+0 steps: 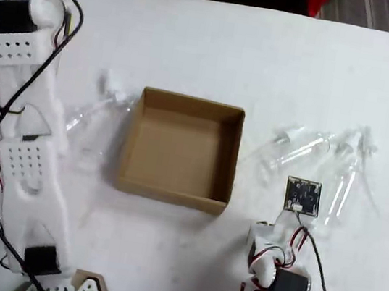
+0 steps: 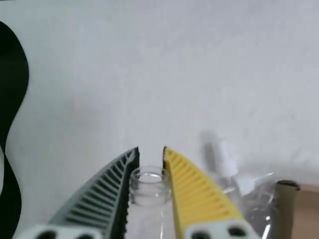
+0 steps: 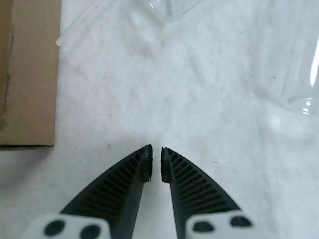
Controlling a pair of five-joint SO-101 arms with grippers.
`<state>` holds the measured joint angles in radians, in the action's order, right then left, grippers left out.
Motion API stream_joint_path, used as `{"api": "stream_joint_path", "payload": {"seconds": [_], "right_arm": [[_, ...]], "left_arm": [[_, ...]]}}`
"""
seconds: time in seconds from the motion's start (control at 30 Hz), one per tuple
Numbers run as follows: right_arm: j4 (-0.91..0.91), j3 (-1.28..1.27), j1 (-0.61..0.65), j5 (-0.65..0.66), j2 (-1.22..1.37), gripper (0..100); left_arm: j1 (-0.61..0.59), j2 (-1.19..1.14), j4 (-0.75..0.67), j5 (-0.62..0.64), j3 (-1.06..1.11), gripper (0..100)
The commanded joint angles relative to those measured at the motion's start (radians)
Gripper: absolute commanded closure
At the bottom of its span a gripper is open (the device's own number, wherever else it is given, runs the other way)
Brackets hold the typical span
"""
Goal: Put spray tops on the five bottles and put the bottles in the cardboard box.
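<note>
My left gripper (image 2: 150,149), one finger grey and one yellow, is shut on the neck of a clear open-mouthed bottle (image 2: 148,185). A white spray top (image 2: 224,160) lies on the table just beside it, near a corner of the cardboard box (image 2: 299,199). The box (image 1: 179,150) stands open in the middle of the table. Several clear bottles (image 1: 317,160) lie to its right, and more clear plastic (image 1: 88,119) lies to its left beside the left arm (image 1: 24,135). My right gripper (image 3: 156,152), black-fingered, is shut on nothing above bare table.
The right arm (image 1: 281,275) sits at the front right. The box's wall (image 3: 27,74) and the ends of clear bottles (image 3: 299,64) lie close around its gripper. Black cables (image 1: 11,96) run along the left arm.
</note>
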<state>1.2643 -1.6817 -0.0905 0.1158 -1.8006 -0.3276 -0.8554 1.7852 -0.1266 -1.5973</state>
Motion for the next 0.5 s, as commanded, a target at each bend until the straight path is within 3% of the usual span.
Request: {"api": "stream_joint_path", "payload": {"seconds": [0.0,0.3,0.4,0.47], "right_arm": [[0.005,-0.009,-0.002,0.011,-0.005,98.2],[0.005,-0.009,-0.002,0.011,-0.005,98.2],[0.005,-0.009,-0.002,0.011,-0.005,98.2],[0.005,-0.009,-0.002,0.011,-0.005,98.2]], "left_arm": [[0.064,0.3,0.008,0.107,0.135,98],[0.308,0.978,-0.025,0.11,0.893,98],[0.369,1.194,-0.161,0.109,1.16,98],[0.384,1.325,-0.327,0.109,1.364,98]]}}
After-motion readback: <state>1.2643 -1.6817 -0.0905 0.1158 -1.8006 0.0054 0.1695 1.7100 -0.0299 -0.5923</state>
